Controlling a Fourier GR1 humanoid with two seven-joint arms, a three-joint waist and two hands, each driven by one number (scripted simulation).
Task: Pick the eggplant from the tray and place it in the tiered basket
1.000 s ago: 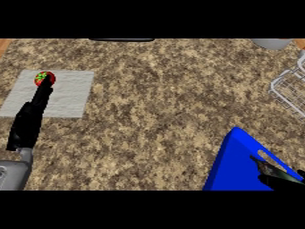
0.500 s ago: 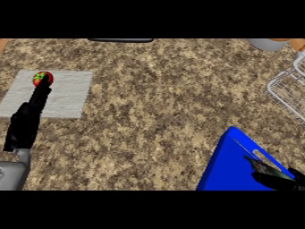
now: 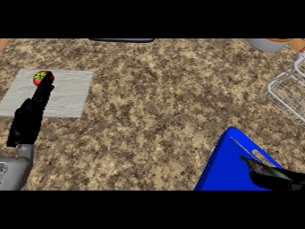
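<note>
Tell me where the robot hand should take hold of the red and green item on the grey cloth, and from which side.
Grip the item across its red-and-green body, coming straight down from above. It lies small on the flat grey cloth, so its sides are exposed. The left robot hand already reaches to it from the near side.

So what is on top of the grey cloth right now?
On the grey cloth lies a small red and green item at its far edge, with the left hand stretched over it. The hand covers part of the cloth.
</note>
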